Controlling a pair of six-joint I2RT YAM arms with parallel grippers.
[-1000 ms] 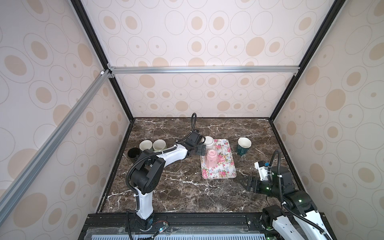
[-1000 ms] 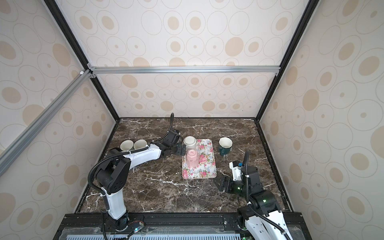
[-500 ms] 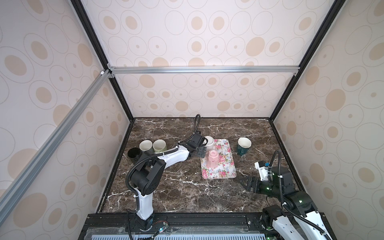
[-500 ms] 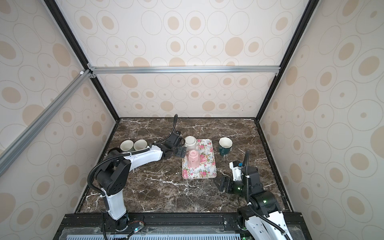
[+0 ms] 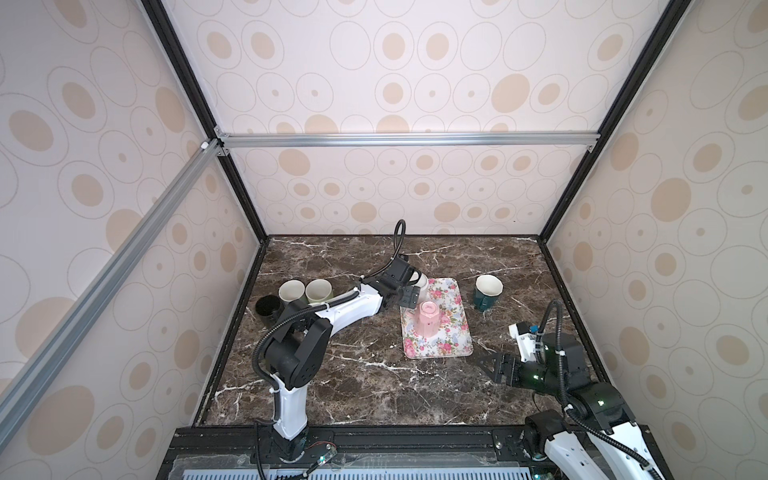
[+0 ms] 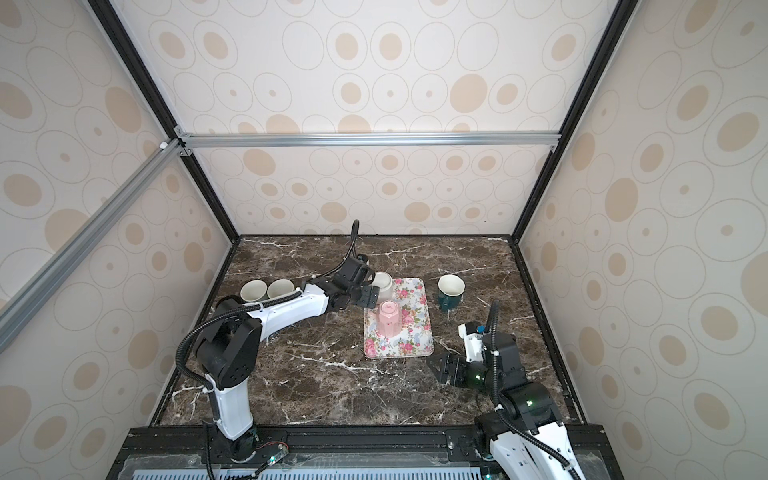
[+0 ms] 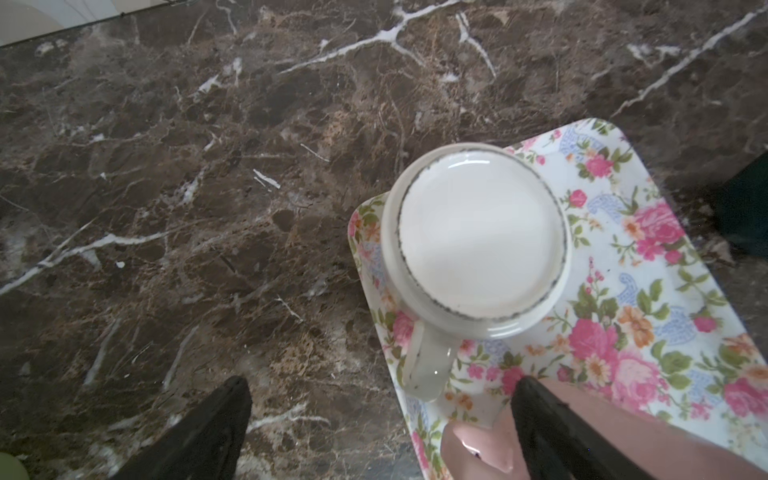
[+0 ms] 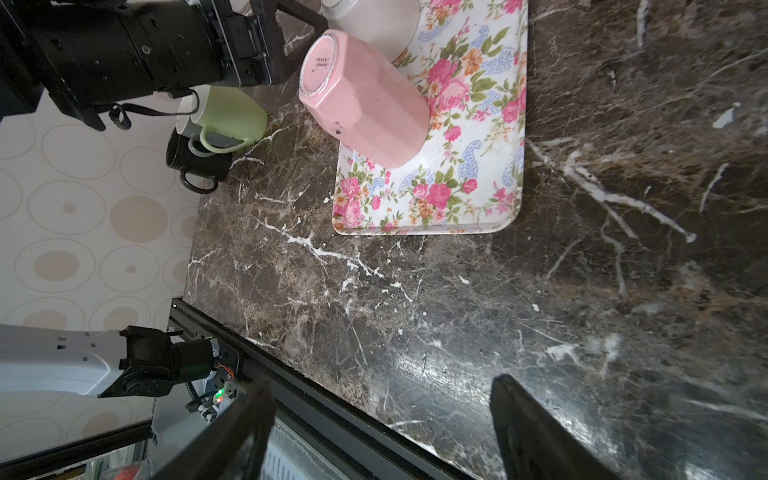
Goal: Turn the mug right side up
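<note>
At eleven o'clock on the tray [image 5: 453, 336] the white mug [image 5: 421, 280] stands upside down; the left gripper [image 7: 382, 384] hovers open at its seven o'clock, the right gripper [image 8: 380, 384] open at five o'clock off the tray.

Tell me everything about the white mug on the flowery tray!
The white mug looks like glossy ceramic, with a thin dark speckled ring around its flat base. It stands upside down at a corner of the floral tray, its looped handle near the tray's edge. The open left gripper hovers over it without touching.
</note>
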